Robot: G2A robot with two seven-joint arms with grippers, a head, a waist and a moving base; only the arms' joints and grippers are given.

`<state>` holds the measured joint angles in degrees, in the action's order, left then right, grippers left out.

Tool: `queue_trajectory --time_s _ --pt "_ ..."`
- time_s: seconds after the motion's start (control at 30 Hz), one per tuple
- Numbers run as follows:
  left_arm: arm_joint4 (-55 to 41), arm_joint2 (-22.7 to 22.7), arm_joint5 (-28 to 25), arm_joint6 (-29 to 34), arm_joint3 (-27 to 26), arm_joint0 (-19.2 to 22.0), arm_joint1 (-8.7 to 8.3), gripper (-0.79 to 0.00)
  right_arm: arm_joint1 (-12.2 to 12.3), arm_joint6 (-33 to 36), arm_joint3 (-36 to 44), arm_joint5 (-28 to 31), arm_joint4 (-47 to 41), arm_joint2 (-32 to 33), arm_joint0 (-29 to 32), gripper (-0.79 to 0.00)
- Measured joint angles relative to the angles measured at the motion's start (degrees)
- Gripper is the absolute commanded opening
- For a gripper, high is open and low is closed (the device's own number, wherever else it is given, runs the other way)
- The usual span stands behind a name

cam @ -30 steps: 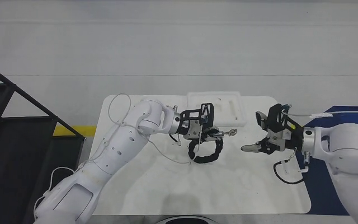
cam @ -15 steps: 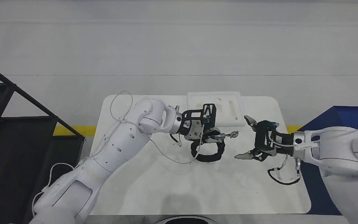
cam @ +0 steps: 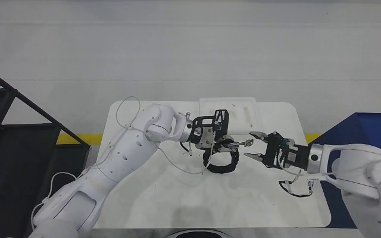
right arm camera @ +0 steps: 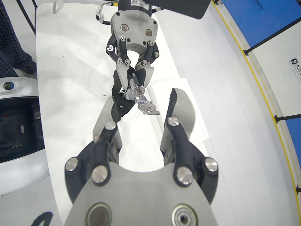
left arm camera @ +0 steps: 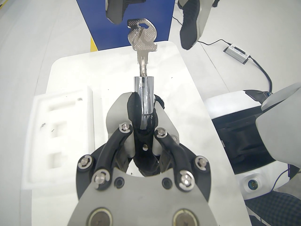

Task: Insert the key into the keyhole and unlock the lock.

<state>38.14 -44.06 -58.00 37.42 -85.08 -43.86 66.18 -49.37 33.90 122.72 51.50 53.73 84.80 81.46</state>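
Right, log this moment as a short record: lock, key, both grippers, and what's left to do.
lock cylinder: chrome, held over the table, keyhole end facing the right arm
key: blade in the keyhole, head sticking out
left gripper: shut on the lock cylinder
right gripper: open, one finger on each side of the key head, not touching it
left to do: probably close on the key head and turn it
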Motion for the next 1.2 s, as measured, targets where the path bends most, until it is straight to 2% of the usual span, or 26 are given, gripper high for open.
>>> queue_trajectory --time_s 0.23,0.3,0.5,0.57,0.73,0.97,1.2 --pt "-0.18 0.48 0.0 -0.38 -0.11 0.3 -0.28 -0.785 -0.07 -3.02 0.7 -1.29 6.38 -0.79 0.32 -0.443" --pt "-0.2 0.62 0.0 -0.61 -0.15 0.39 -0.35 -0.785 -0.09 -3.48 0.93 -1.87 8.31 -1.13 0.43 -0.474" --pt "-0.35 1.14 0.0 -1.32 -0.06 0.7 -0.49 -0.785 -0.11 -5.37 0.87 -2.48 9.99 -1.65 0.64 -0.631" --pt "-0.35 1.33 0.0 -1.53 0.0 0.81 -0.52 -0.785 -0.09 -5.42 0.85 -2.49 10.28 -1.78 0.64 -0.708" --pt "-0.19 1.68 0.0 -2.28 0.26 1.21 -0.63 -0.785 -0.03 -5.84 0.38 -2.23 8.98 -2.06 0.56 -0.785" --pt "0.35 2.07 0.0 -3.35 0.52 1.46 -0.75 -0.785 0.07 -3.32 -1.31 -4.26 1.46 -2.02 0.73 -0.785" --pt "1.47 2.38 0.0 -5.05 0.66 1.45 -0.82 -0.785 0.42 7.61 -3.37 -11.44 -17.03 -3.29 -0.3 -0.785"
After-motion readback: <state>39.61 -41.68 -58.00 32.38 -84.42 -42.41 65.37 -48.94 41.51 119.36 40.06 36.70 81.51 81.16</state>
